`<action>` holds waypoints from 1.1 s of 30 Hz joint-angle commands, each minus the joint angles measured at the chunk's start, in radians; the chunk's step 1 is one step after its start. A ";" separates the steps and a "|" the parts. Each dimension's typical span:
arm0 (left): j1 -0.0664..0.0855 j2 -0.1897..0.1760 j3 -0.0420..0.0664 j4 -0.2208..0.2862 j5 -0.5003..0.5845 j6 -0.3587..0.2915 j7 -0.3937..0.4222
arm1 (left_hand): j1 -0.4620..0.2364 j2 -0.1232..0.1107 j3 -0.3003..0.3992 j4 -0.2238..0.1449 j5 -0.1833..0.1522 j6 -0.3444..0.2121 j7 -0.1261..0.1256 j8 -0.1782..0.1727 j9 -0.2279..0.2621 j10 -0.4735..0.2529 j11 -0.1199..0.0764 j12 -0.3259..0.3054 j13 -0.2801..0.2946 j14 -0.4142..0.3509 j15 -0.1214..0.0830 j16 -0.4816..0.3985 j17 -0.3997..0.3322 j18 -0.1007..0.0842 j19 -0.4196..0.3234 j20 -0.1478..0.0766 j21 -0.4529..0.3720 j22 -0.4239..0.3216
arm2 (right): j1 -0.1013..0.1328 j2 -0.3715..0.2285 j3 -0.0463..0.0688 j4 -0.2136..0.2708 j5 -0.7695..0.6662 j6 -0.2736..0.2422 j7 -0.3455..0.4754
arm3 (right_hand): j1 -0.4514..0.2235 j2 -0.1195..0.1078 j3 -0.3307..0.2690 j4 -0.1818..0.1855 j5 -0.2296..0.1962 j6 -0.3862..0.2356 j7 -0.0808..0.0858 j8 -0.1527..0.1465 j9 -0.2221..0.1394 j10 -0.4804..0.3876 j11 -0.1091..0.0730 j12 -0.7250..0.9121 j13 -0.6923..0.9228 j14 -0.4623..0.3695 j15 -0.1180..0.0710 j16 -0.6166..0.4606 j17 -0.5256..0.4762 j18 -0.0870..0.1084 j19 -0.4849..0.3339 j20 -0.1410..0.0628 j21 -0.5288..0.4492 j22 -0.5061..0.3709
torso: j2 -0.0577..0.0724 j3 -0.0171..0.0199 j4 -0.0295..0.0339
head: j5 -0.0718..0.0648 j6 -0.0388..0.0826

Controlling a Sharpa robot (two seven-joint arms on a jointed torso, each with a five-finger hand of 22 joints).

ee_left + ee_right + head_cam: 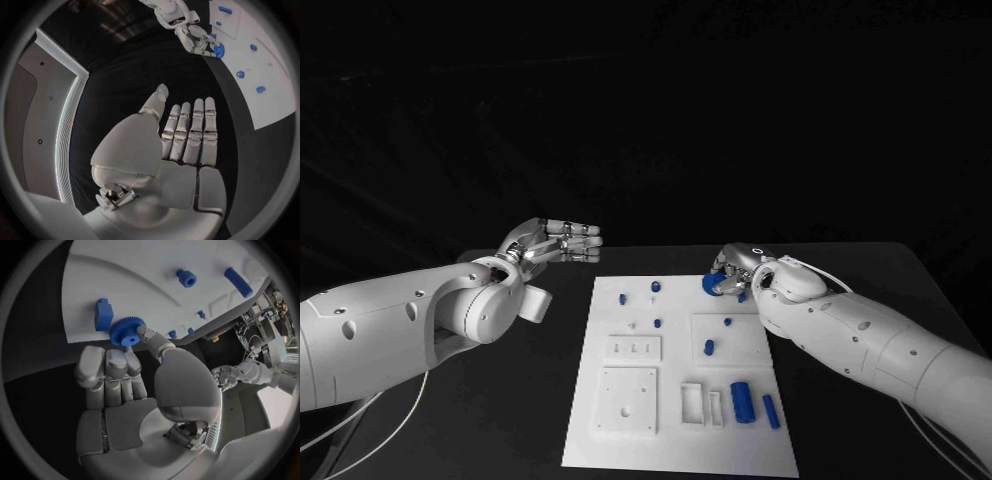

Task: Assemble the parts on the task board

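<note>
Right hand (134, 390) pinches the blue gear (127, 330) over the board's (678, 440) far right edge. Left hand (555, 242) open, empty. I keep the gear level, just gripped, still well to the right of the pegs.

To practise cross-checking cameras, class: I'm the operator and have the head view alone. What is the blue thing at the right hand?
Observer: A toothed gear. The right wrist view shows the right hand pinching it between thumb and a finger.
Operator: Is anything in the left palm?
Observer: No. In the left wrist view the left hand lies flat with a bare palm.
</note>
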 commanded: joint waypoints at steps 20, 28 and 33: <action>0.000 -0.002 0.000 0.009 -0.003 -0.003 -0.002 | 0.001 0.004 0.007 0.001 -0.002 -0.003 0.007 0.001 0.001 -0.005 0.002 0.000 0.001 -0.001 0.001 -0.005 0.000 0.000 0.003 -0.002 -0.001 0.001 | 0.000 -0.010 -0.004 0.216 -0.121 -0.116 -0.065 | 0.011 -0.019 -0.012 0.026 -0.018 0.020 -0.006 0.003 0.000 0.011 -0.009 0.008 0.005 -0.001 -0.013 -0.009 -0.002 0.006 0.031 -0.011 0.017 0.136 | 0.002 -0.0006 0.0006 | 0.003 0.007; 0.001 0.002 0.000 0.012 -0.003 -0.004 -0.003 | 0.001 0.004 0.007 0.001 -0.002 -0.003 0.007 0.001 0.001 -0.005 0.002 0.000 0.001 -0.001 0.001 -0.005 0.000 0.000 0.003 -0.002 -0.001 0.001 | -0.001 0.035 -0.031 0.228 -0.138 -0.113 -0.069 | 0.013 -0.022 -0.013 0.031 -0.015 0.019 -0.005 0.003 0.000 0.011 -0.009 0.008 0.006 -0.002 -0.013 -0.010 -0.003 0.005 0.031 -0.012 0.016 0.136 | 0.001 -0.0021 0.0018 | 0.003 0.007; 0.001 0.007 0.000 0.014 -0.003 -0.004 -0.003 | 0.001 0.004 0.007 0.001 -0.002 -0.003 0.007 0.001 0.001 -0.005 0.002 0.000 0.001 -0.001 0.001 -0.005 0.000 0.000 0.003 -0.002 -0.001 0.001 | -0.004 0.070 -0.049 0.208 -0.143 -0.117 -0.077 | 0.015 -0.023 -0.014 0.031 -0.010 0.018 -0.005 0.003 0.000 0.009 -0.009 0.005 0.004 -0.002 -0.013 -0.011 -0.004 0.005 0.030 -0.011 0.014 0.136 | 0.002 -0.0006 0.0071 | 0.002 0.011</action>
